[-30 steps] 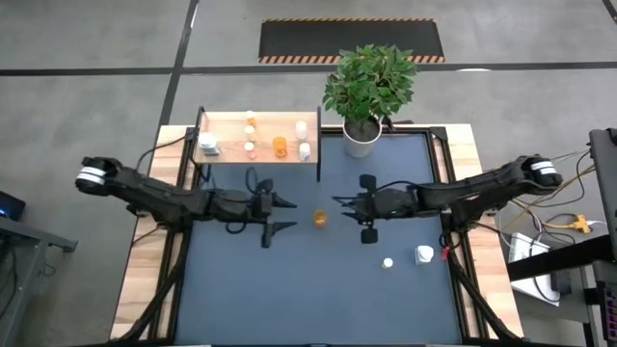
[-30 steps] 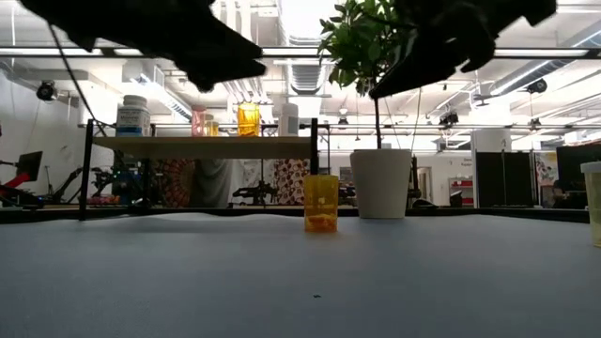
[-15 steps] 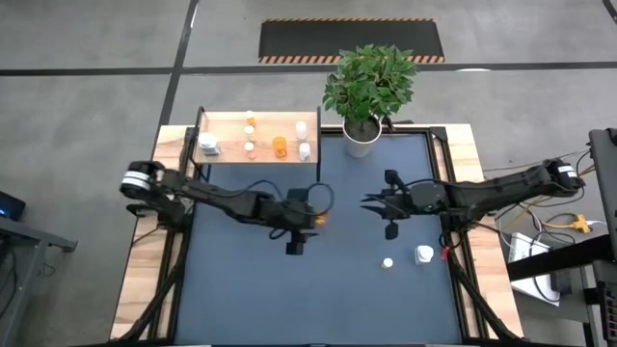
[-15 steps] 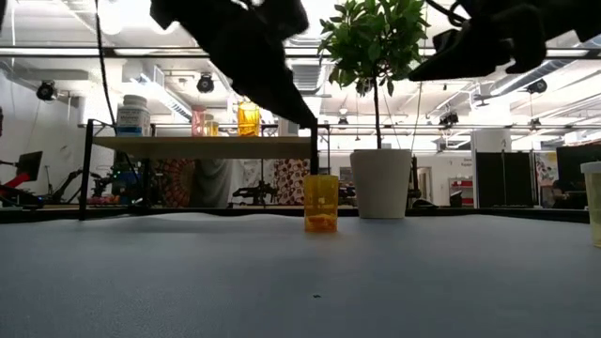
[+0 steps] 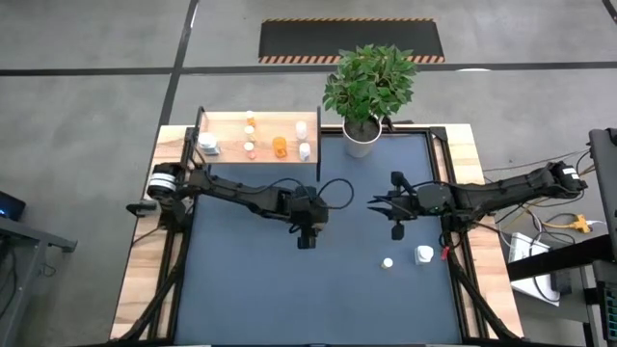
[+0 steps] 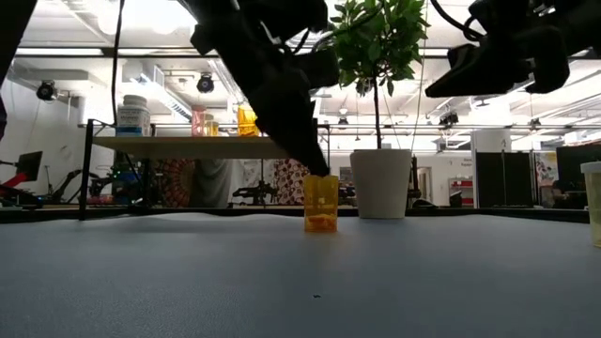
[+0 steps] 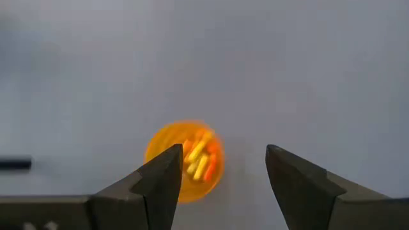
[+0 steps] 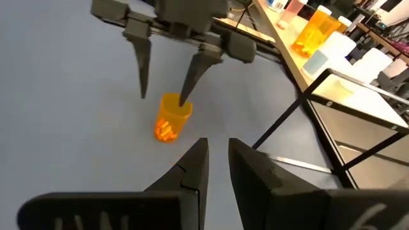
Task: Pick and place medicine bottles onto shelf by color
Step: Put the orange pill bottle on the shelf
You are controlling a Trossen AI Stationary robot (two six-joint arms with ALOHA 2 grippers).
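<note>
1. Target: orange bottle (image 6: 320, 203), upright and uncapped near the middle of the tabletop (image 5: 251, 280), well clear of every edge. Left wrist view looks straight down its open mouth (image 7: 185, 160); orange and yellow capsules visible inside.
2. Left end effector (image 8: 165, 80) is spread, holding nothing, directly over the bottle. 1 finger sits at or inside the rim, the other stands off beside it.
3. Right end effector (image 5: 378, 203) hovers toward the right side of the tabletop, fingers nearly together, empty, waiting.
4. Handling, judged: small thin plastic vial, very light, rigid wall, smooth and probably slippery. A nudge would likely tip it and spill the capsules.
5. Where to take hold, judged: across the cylinder wall below the rim, fingers on opposite sides, bottle centred; or pinch 1 wall at the rim, which seems less secure. Keep it vertical in transit.
6. Shelf (image 5: 227, 123) stands at the far-left corner of the tabletop, already carrying white and orange bottles. 2 white bottles (image 5: 388, 261) remain near the right edge.
</note>
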